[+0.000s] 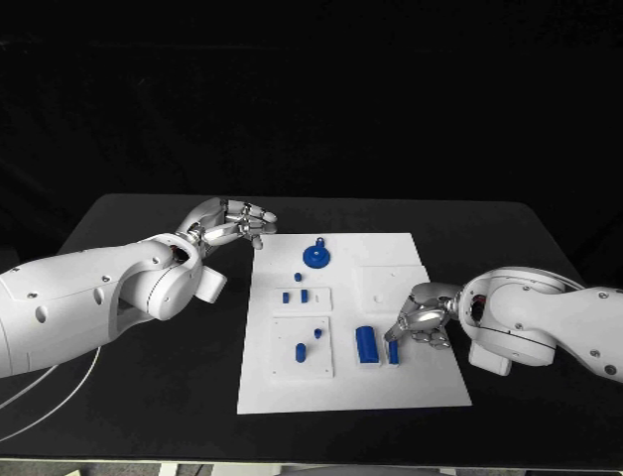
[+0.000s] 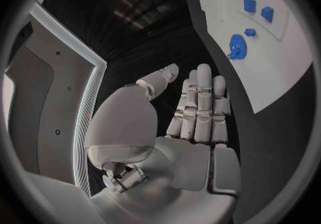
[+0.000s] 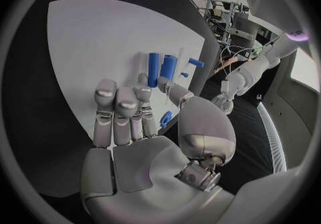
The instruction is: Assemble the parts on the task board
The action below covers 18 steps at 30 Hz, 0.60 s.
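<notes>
The white task board (image 1: 398, 382) lies mid-table. On it are a blue gear (image 1: 317, 258), small blue pegs (image 1: 286, 295) on the left panels, and two flat-lying blue blocks (image 1: 367, 344) near the right. My right hand (image 1: 424, 319) hovers over the board's right side, just right of the blocks, fingers curled and holding nothing (image 3: 127, 112); the blocks (image 3: 153, 69) lie beyond its fingertips. My left hand (image 1: 233, 223) is over the black table off the board's far left corner, fingers straight and side by side, nothing in it (image 2: 197, 109). The gear (image 2: 235, 46) is to the right of it.
The black table (image 1: 140, 397) surrounds the board, with bare room in front and on both sides. A white cable (image 1: 55, 382) trails beneath my left arm. The board's right part has a raised white panel (image 1: 392, 281).
</notes>
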Tool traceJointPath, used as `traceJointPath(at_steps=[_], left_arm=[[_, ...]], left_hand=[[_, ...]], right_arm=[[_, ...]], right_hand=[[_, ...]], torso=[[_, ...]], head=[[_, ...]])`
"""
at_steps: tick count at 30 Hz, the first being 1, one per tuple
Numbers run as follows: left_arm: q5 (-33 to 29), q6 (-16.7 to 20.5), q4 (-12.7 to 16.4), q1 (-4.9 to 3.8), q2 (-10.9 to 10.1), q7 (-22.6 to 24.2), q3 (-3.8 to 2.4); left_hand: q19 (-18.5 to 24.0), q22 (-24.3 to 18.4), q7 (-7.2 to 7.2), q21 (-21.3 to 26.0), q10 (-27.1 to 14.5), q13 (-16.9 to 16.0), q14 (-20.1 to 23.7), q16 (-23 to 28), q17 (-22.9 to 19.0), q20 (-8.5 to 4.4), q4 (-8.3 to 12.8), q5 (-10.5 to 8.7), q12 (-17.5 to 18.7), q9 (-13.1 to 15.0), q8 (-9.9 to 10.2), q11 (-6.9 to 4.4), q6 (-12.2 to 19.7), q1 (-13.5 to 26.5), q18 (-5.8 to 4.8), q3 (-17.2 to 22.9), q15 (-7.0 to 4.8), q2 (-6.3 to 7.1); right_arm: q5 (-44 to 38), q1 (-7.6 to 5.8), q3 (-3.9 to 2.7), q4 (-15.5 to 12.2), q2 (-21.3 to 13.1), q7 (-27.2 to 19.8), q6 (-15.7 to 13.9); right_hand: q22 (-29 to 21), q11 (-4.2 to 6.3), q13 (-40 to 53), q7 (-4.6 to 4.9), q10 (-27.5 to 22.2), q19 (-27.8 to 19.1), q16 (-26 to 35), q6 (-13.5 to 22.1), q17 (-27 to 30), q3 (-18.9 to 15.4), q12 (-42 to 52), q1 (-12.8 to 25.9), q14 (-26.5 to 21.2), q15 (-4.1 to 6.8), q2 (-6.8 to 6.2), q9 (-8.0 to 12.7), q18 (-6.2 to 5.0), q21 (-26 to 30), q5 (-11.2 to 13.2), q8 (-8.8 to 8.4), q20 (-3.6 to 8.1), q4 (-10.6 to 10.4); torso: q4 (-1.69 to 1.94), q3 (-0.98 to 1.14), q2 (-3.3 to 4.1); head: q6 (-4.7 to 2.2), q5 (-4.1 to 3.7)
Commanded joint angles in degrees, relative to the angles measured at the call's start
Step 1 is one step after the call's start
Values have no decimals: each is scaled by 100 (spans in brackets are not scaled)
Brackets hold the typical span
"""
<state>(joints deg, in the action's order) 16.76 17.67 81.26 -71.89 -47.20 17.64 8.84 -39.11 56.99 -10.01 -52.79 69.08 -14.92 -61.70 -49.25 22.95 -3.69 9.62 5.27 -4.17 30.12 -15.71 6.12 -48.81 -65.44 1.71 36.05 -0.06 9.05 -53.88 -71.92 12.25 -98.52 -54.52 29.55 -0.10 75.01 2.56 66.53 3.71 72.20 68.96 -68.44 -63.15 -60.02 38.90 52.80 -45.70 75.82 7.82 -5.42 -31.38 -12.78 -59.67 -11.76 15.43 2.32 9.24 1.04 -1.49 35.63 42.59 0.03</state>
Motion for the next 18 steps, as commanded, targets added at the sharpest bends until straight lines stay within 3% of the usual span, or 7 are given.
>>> traceJointPath(at_steps=[1, 11, 18], left_arm=[[22, -49, 15, -4, 4, 19, -4], [29, -52, 16, -4, 2, 7, -4], [30, -46, 17, -4, 0, -7, -4]], left_hand=[[25, 9, 15, 20, -17, -8, 29, 19, 11, -178, -32, -20, 15, -5, -26, 1, 36, 33, -27, -6, 20, 6], [25, 11, 15, 21, -17, -8, 29, 21, 14, -177, -34, -20, 15, -6, -27, 1, 36, 32, -28, -6, 20, 8], [26, 13, 14, 21, -19, -7, 29, 23, 17, -177, -36, -20, 15, -7, -27, 2, 38, 33, -28, -7, 21, 9]], right_arm=[[66, -1, 0, 13, 16, 102, 191], [-59, -1, 0, 25, 23, 173, 279], [-238, -1, 0, 7, 22, 149, 165]], right_hand=[[67, 3, 10, 6, 54, 42, -41, -52, -2, 5, 21, 85, -14, 49, -8, 9, -222, -40, 42, 37, 12, -37], [68, 1, 17, 9, 47, 32, -41, -36, 0, 2, 4, 124, -21, 50, -113, 36, -222, -39, 119, 23, 24, -55], [61, -21, 36, 29, 12, 22, -21, 13, 22, -176, -25, 299, -24, 34, -488, 74, -222, -28, 303, 1, 25, -166]], torso=[[1, -4, 1], [0, -1, 2], [-3, 2, 2]], head=[[4, 6], [4, -2], [1, -1]])
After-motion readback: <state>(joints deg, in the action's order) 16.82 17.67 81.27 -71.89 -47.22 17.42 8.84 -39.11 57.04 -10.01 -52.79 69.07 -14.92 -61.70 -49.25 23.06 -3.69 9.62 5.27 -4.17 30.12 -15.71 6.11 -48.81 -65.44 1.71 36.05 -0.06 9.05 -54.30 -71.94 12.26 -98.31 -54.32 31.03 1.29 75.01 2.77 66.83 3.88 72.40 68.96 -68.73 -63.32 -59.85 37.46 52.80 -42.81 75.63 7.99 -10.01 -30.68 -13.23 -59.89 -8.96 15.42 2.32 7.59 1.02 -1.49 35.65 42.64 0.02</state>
